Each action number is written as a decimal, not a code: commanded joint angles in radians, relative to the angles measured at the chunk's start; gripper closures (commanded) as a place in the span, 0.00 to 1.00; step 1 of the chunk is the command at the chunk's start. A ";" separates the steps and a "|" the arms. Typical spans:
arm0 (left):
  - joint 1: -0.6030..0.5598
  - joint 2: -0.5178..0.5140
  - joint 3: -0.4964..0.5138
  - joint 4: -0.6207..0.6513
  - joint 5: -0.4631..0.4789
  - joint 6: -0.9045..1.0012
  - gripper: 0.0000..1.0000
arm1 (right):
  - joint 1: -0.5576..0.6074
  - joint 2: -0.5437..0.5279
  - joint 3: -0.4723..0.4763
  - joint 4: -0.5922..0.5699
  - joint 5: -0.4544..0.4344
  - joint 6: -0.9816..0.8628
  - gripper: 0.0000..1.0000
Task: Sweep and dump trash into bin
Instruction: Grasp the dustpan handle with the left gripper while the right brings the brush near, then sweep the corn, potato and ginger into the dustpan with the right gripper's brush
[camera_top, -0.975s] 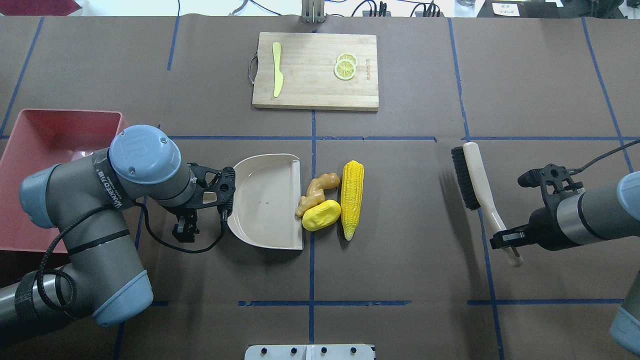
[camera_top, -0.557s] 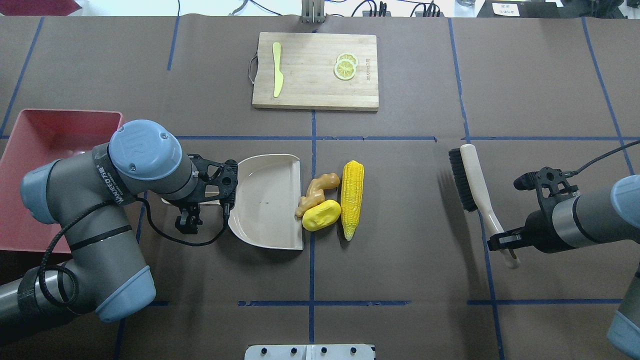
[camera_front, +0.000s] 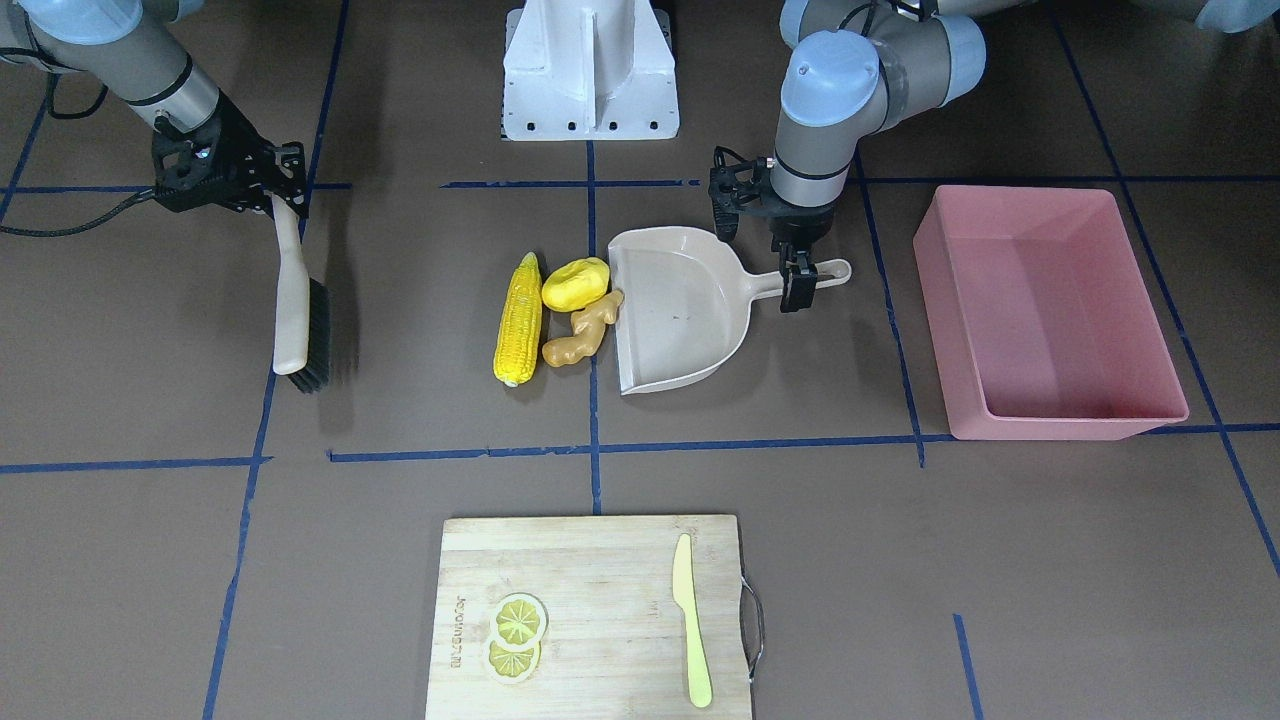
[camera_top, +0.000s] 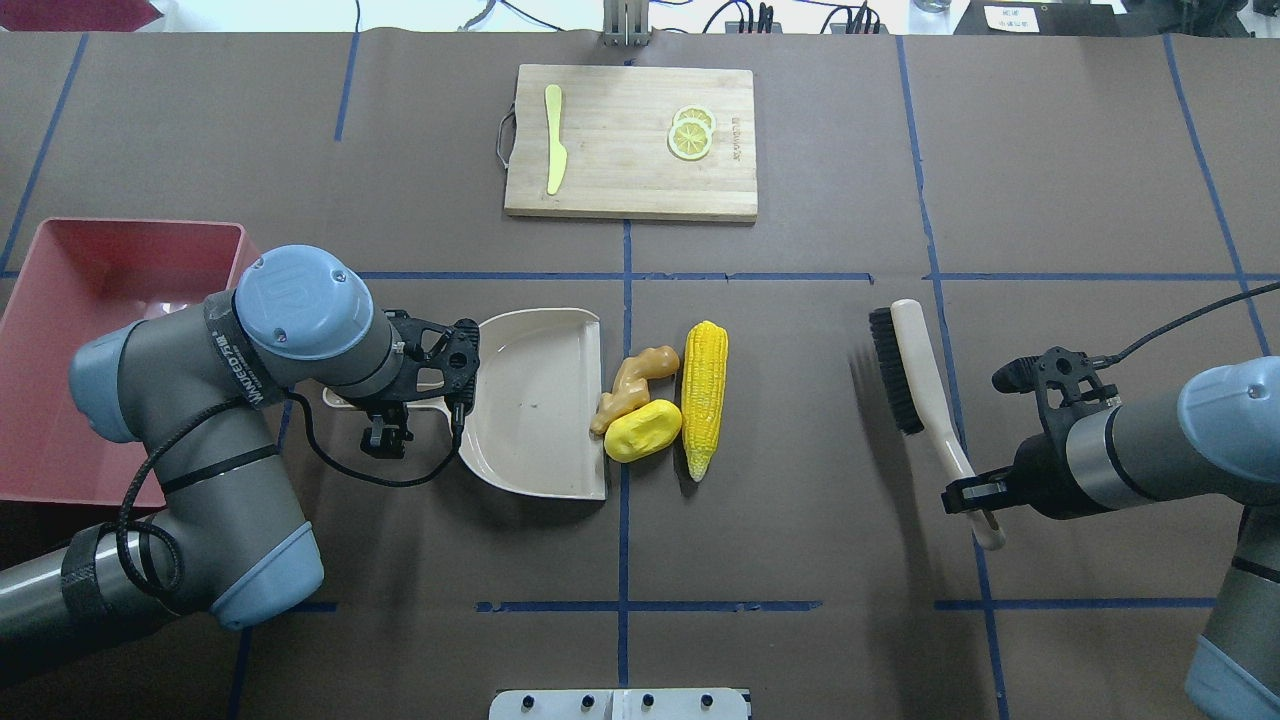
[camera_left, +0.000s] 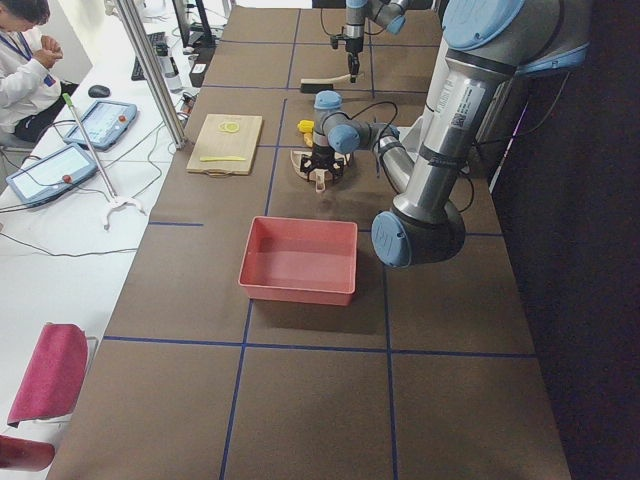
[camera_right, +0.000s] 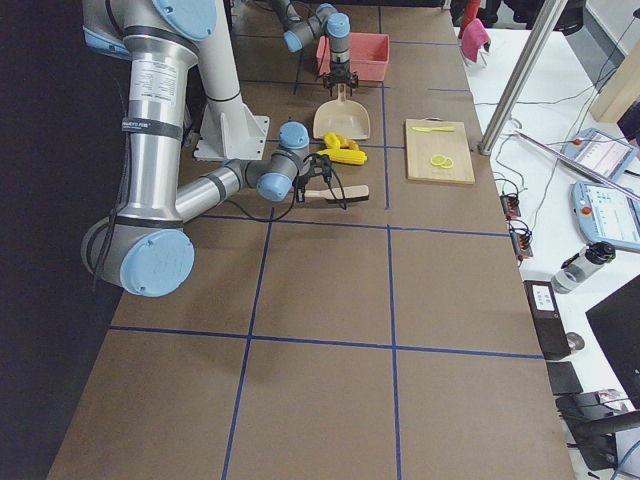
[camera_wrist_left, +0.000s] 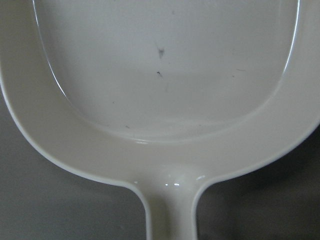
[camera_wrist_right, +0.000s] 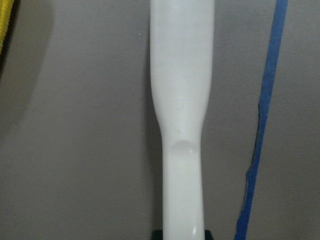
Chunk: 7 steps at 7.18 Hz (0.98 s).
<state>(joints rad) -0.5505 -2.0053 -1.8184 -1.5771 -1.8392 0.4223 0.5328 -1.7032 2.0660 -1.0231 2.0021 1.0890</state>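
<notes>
The corn cob (camera_top: 704, 398), potato lump (camera_top: 643, 430) and ginger root (camera_top: 632, 385) lie together at the open edge of the beige dustpan (camera_top: 530, 400). My left gripper (camera_top: 385, 437) is over the dustpan handle (camera_front: 825, 272), and its jaws look open. The left wrist view shows the handle (camera_wrist_left: 170, 215) running straight under it. My right gripper (camera_top: 975, 495) is shut on the brush (camera_top: 905, 370) by its handle (camera_wrist_right: 182, 125) and holds it off the table, right of the corn. The pink bin (camera_top: 70, 290) stands at the far left, partly hidden behind my left arm.
A wooden cutting board (camera_top: 620, 170) at the table's far side carries a yellow-green knife (camera_top: 553, 150) and lemon slices (camera_top: 691, 135). Blue tape lines cross the brown table cover. The robot's white base (camera_front: 590, 70) stands at the near edge.
My right arm has carried the brush left, toward the corn. My left gripper has shifted a little toward the dustpan handle. The dustpan and the three toy foods have not moved.
</notes>
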 joint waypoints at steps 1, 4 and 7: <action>0.000 0.000 0.005 -0.003 0.000 0.000 0.33 | -0.026 0.026 0.000 -0.002 -0.002 0.011 0.97; -0.002 0.003 0.005 -0.003 0.005 0.009 0.58 | -0.098 0.073 -0.006 -0.003 -0.028 0.104 0.97; 0.000 0.000 0.005 -0.003 0.038 0.009 0.68 | -0.119 0.222 -0.003 -0.195 -0.048 0.112 0.97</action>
<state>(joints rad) -0.5509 -2.0038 -1.8137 -1.5800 -1.8075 0.4315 0.4206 -1.5506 2.0607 -1.1179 1.9613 1.1989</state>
